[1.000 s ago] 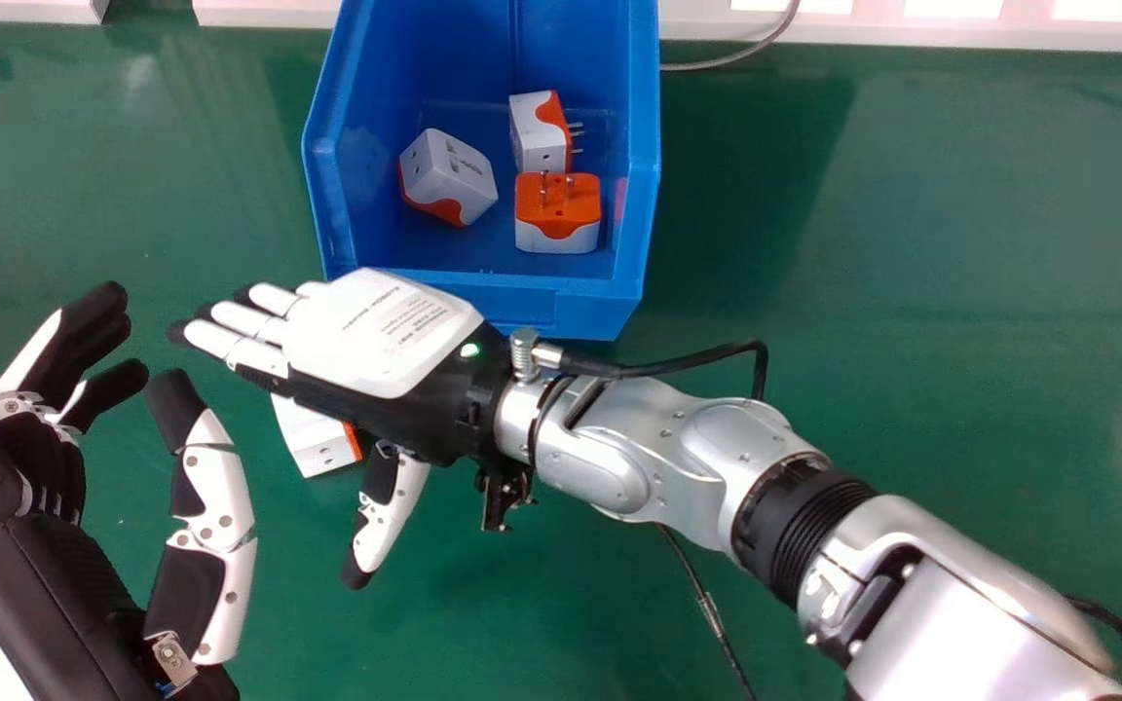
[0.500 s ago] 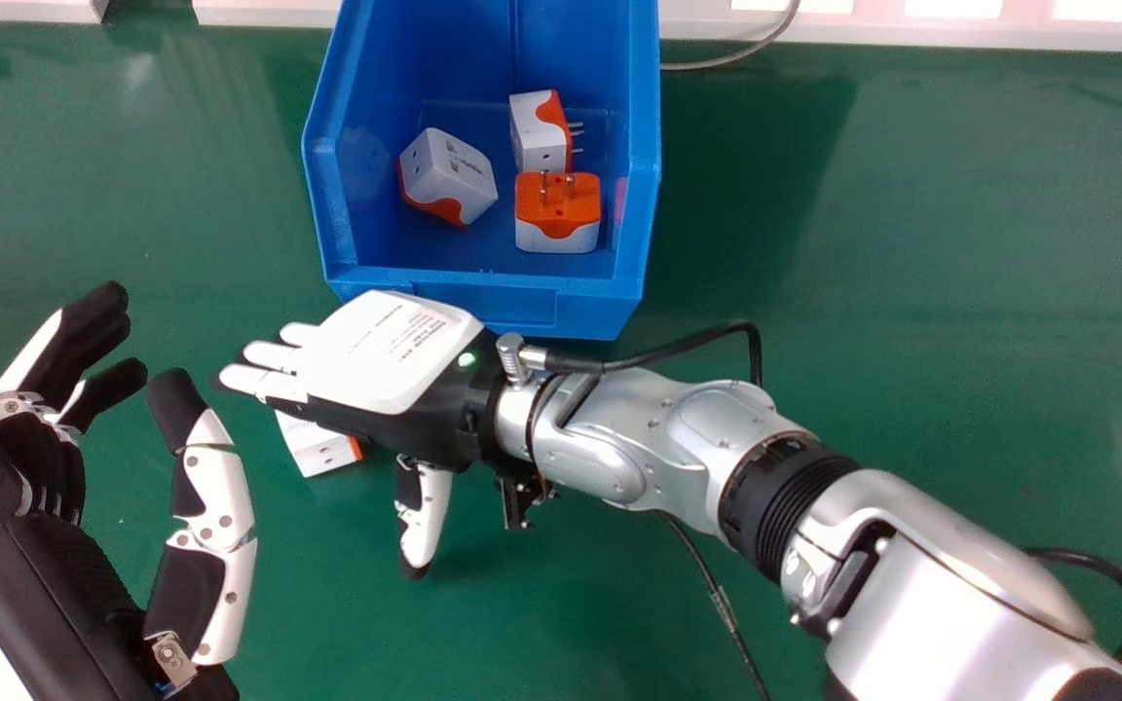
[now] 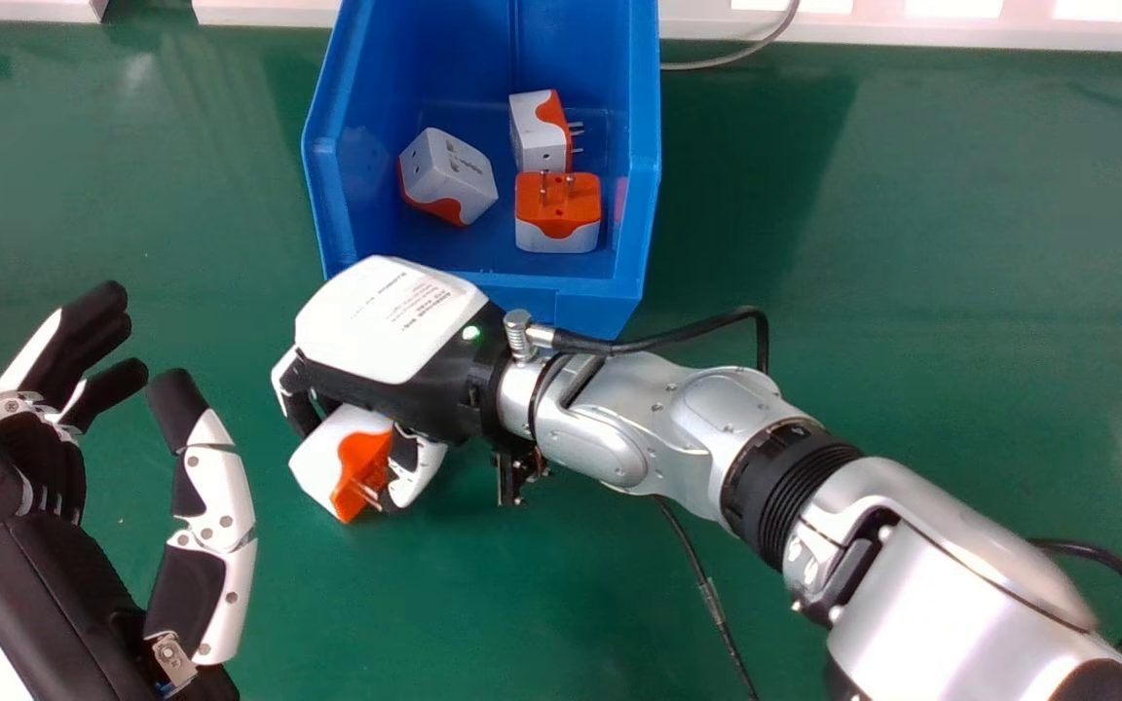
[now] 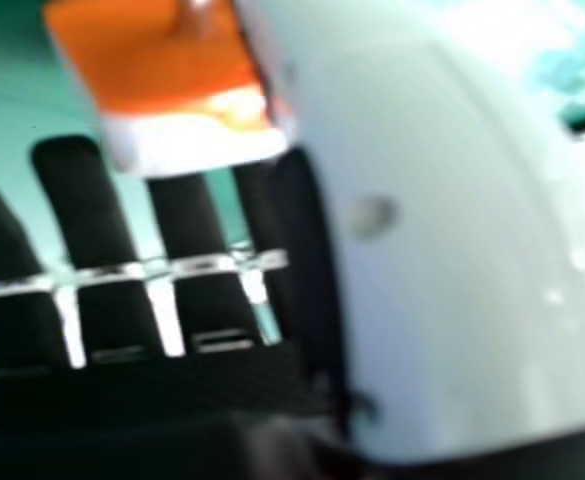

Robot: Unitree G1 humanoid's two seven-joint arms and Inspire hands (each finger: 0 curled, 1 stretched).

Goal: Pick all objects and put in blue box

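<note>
Box, blue, with three white-and-orange plug adapters lying inside. Outside, near its front wall, a fourth adapter is held in the right hand, fingers and thumb curled round it. Lower left in the head view, the left hand is nearly closed.

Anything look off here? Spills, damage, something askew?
No spills or visible damage. Slightly askew: the plug adapter at the right hand sits at an angle, orange side toward the thumb. Adapters in the blue box face different ways, likely just loose placement.
</note>
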